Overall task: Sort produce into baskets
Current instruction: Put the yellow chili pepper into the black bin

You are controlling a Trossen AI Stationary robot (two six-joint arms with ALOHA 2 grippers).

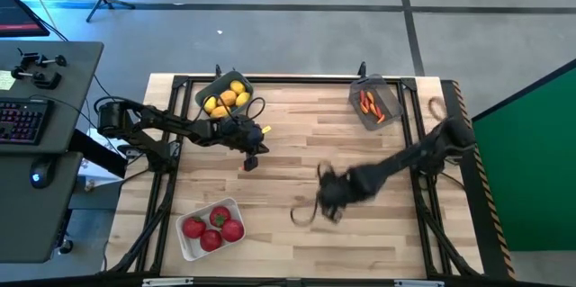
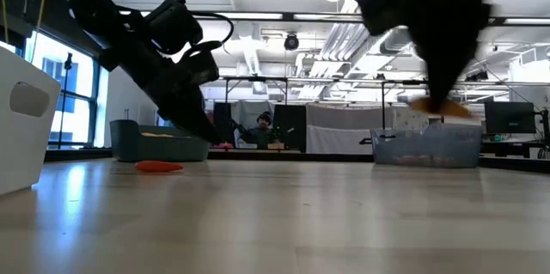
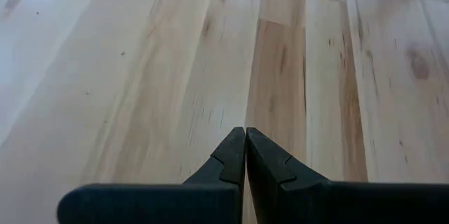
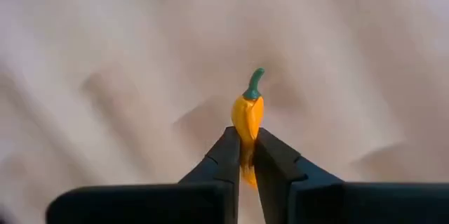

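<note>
Pepper pinched above the counter

Wooden counter (image 1: 297,156) is blurred beneath the right pincer (image 4: 243,155), by which a yellow-orange pepper (image 4: 248,115) is clamped, its lower end hidden. Left pincer (image 3: 245,155) is seen shut on nothing near the lemon basket (image 1: 205,92)

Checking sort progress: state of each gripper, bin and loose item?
left gripper: shut, empty, over bare table
right gripper: shut on orange pepper
blue-grey bin: holds lemons
white bin: holds red fruits
translucent bin: holds peppers
loose pepper: lying on table
</note>
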